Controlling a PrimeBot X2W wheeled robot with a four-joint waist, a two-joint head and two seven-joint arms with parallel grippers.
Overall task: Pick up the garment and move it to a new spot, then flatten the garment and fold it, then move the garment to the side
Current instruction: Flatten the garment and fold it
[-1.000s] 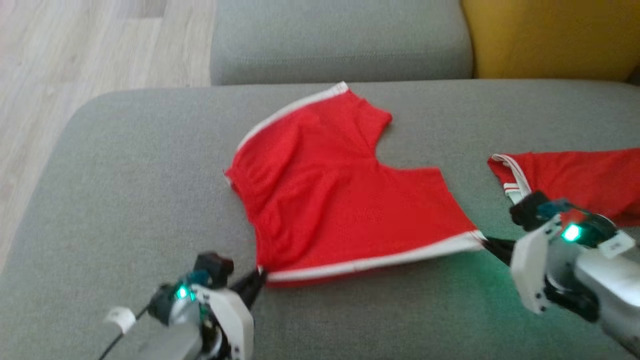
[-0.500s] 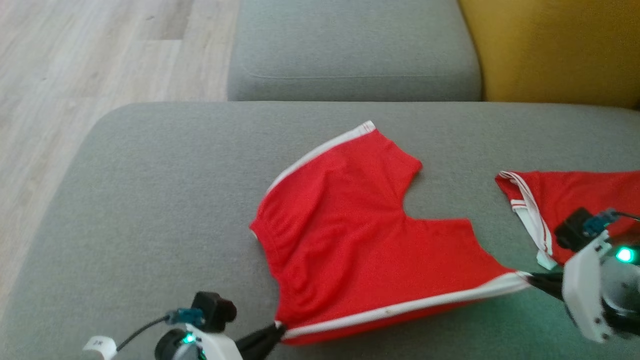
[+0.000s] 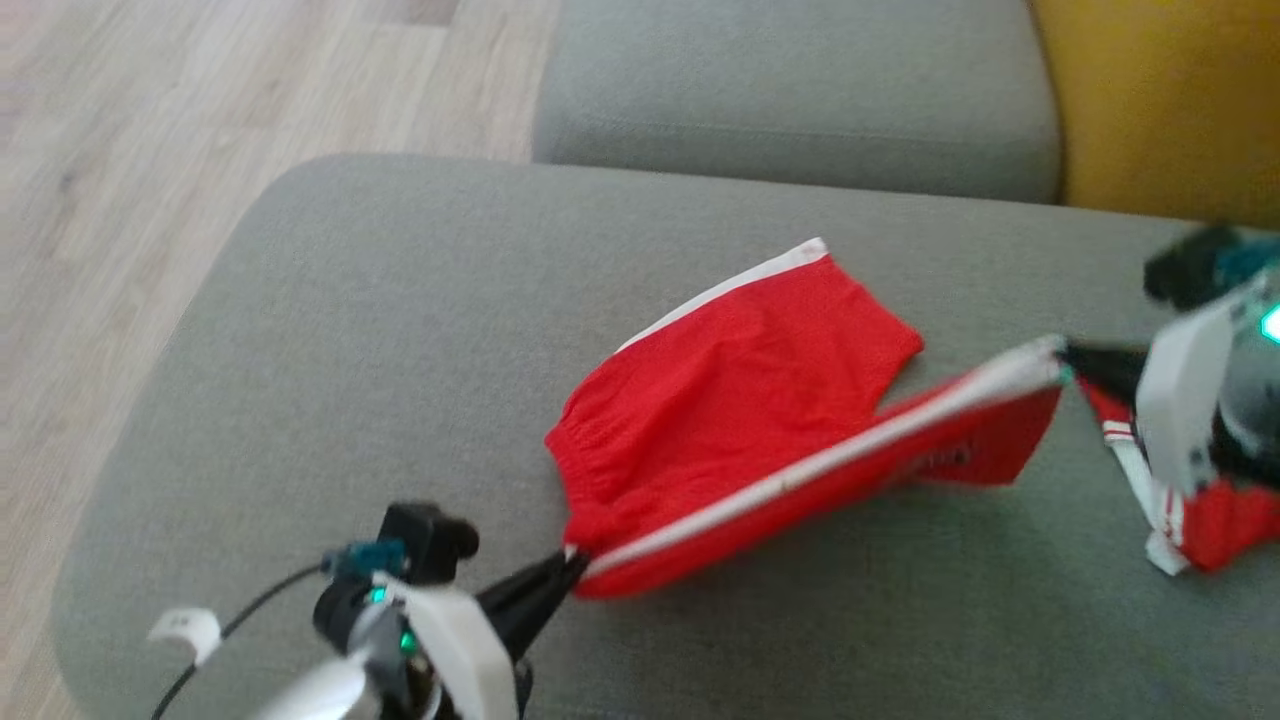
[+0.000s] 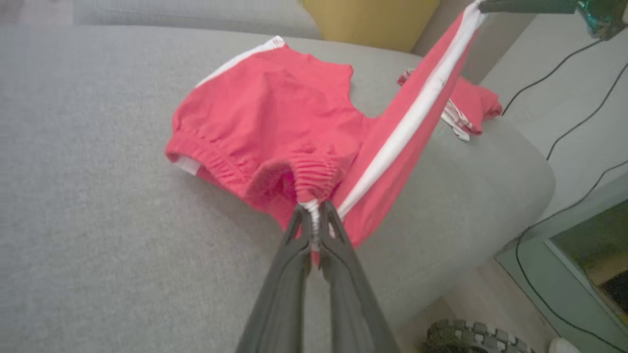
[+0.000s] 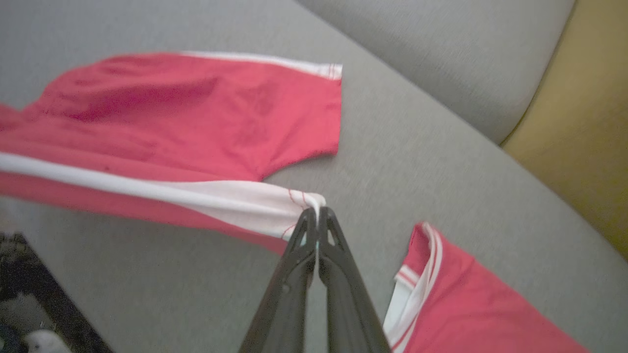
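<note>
The garment (image 3: 740, 390) is a pair of red shorts with white side stripes, lying on the grey sofa seat (image 3: 350, 330). My left gripper (image 3: 572, 562) is shut on the waistband corner (image 4: 314, 206) at the near side. My right gripper (image 3: 1065, 358) is shut on the white-striped leg hem corner (image 5: 314, 202) and holds it lifted above the cushion. The striped side edge stretches taut between the two grippers and hangs over the rest of the shorts, whose far leg still lies flat.
A second red garment (image 3: 1195, 520) with white trim lies on the seat at the right, below my right wrist. A grey back cushion (image 3: 800, 90) and a yellow cushion (image 3: 1170, 100) stand behind. Wooden floor (image 3: 120, 150) is off the sofa's left edge.
My right gripper has risen and swung toward the back of the sofa, lifting the striped hem corner so the near edge folds over the shorts. The head camera has also shifted.
</note>
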